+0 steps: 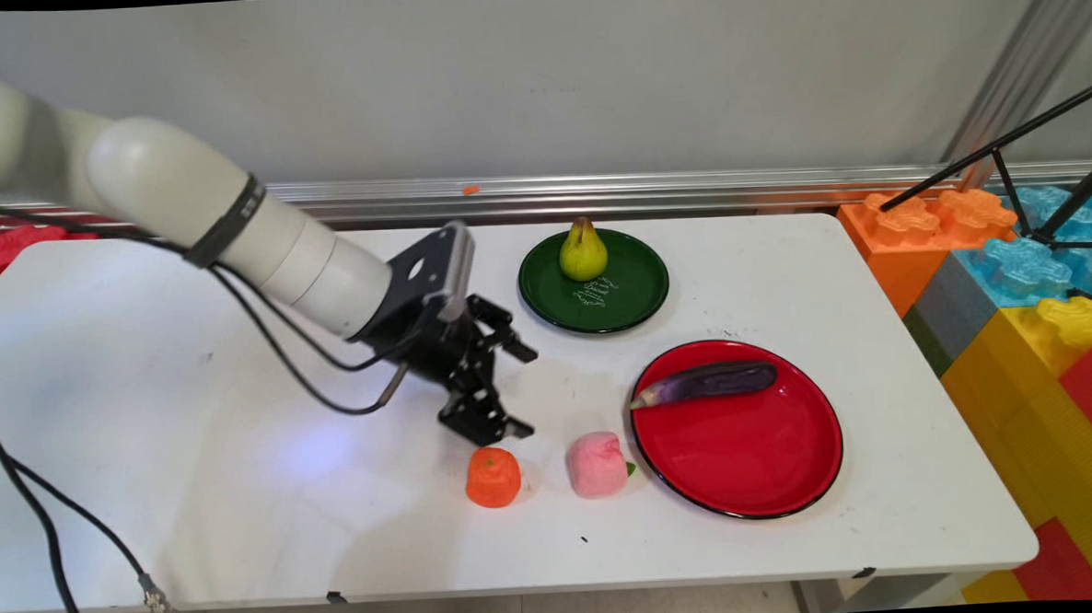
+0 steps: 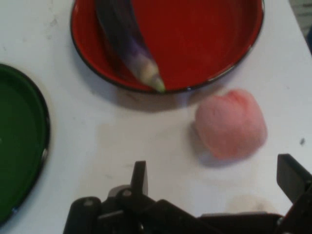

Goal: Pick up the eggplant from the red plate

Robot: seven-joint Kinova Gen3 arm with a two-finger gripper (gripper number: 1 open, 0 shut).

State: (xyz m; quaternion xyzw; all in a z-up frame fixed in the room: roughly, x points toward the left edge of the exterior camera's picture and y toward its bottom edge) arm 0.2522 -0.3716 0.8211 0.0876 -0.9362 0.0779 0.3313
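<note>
The gripper [image 1: 524, 390] is hanging wide open, holding nothing, above the table [image 1: 145, 407]. An orange [image 1: 493, 476] is sitting at its 6 o'clock, a peach [image 1: 596, 465] at 4. The eggplant [image 1: 706, 382] is lying across the red plate [image 1: 746, 464], stem pointing to 9 o'clock.

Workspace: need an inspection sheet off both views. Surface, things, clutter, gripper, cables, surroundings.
Surface: white table, faint scuffs and small dark specks.
Things: orange toy fruit and pink peach side by side on the table, apart; eggplant lying in the red plate, stem tip at the rim; pear upright on the green plate.
Clutter: nothing seen.
Gripper: gripper open, empty, low over the table just behind the orange toy fruit, touching nothing; the hand view shows the peach ahead of it.
Cables: black cables hang from the arm; another runs off the table's left near edge.
Surroundings: grey wall, metal rail, big coloured blocks and a tripod at right.
</note>
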